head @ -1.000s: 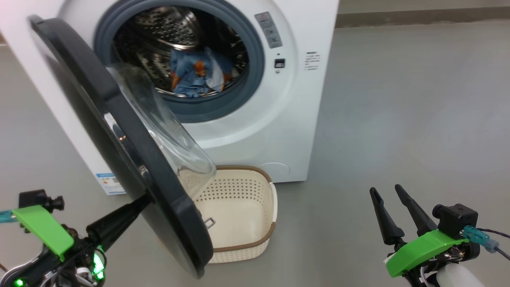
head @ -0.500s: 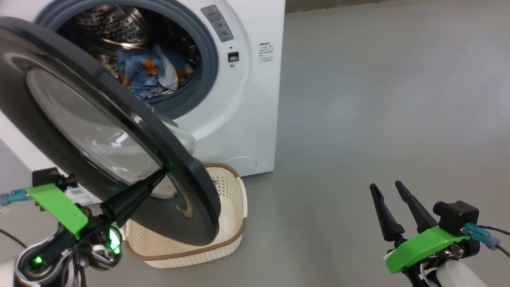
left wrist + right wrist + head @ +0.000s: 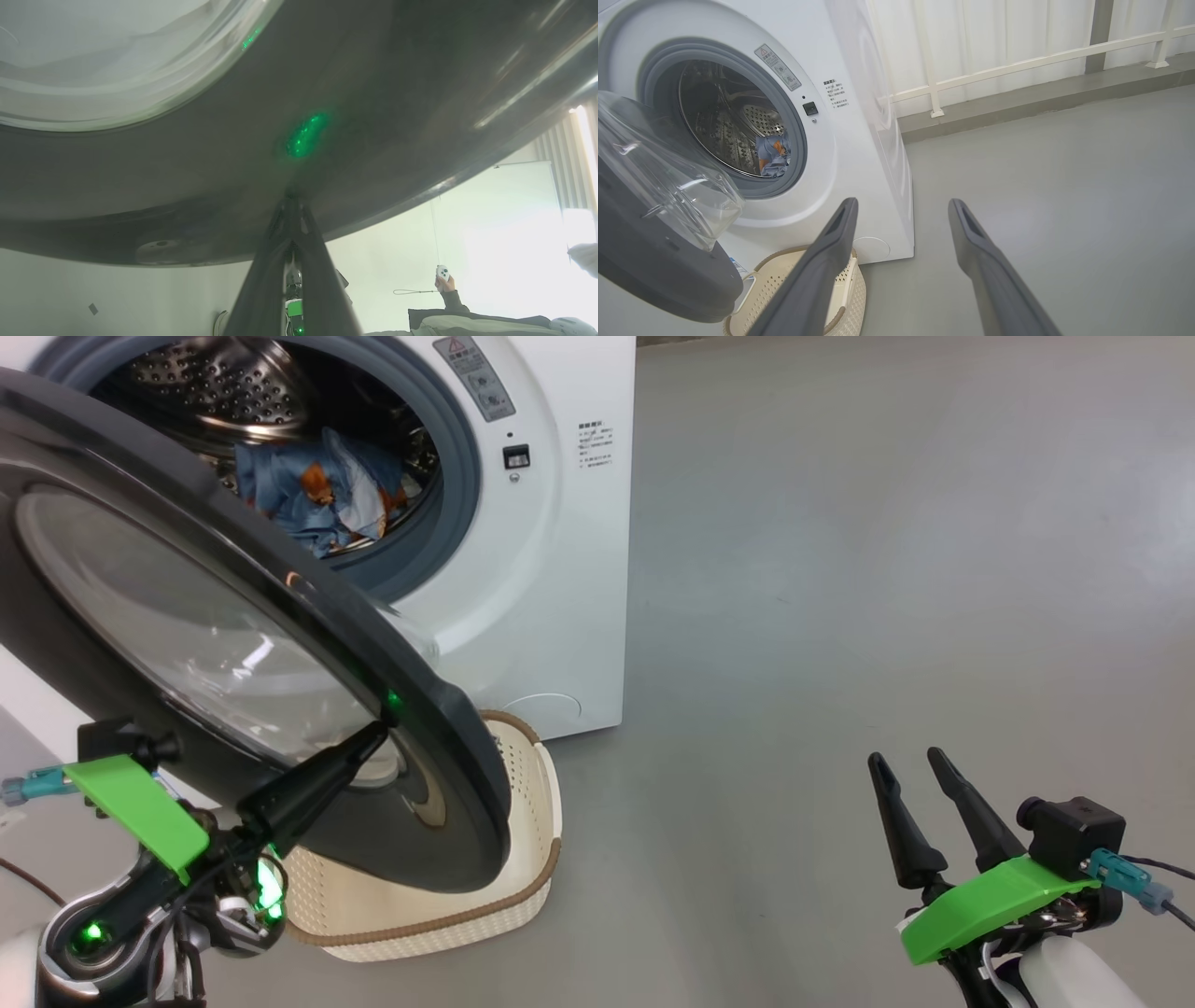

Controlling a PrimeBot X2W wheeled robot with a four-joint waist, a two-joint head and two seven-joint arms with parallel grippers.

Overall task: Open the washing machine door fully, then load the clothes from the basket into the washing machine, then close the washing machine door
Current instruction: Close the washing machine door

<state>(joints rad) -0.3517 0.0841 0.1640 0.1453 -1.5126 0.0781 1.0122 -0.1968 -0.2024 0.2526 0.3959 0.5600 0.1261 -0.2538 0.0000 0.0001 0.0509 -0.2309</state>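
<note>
Nearest to you, the left pincer (image 3: 372, 733) has its two fingers pressed together with nothing between them. Its tip touches the outer face of the washing machine door (image 3: 215, 635), on the black rim close to the free edge. This is the relation that matters: the door lies just ahead of and above this tip, partly open, with its hinge side apparently at the left. So I judge that the push must go forward and to the right, toward the opening.

The left arm is the nearer one. The right pincer (image 3: 904, 761) hangs over the bare floor (image 3: 840, 569), fingers spread wide and empty, well apart from the door.

Under the lower edge of the door the basket (image 3: 558, 854) stands on the floor, just before the front of the washing machine (image 3: 560, 569). The part of its inside that you can see is empty. The door reaches over its brown rim, but how freely I cannot tell.

Farthest, the clothes (image 3: 313, 495) lie inside the drum (image 3: 205, 378), behind the grey gasket (image 3: 462, 495). Nothing seems to hang over the lip.
</note>
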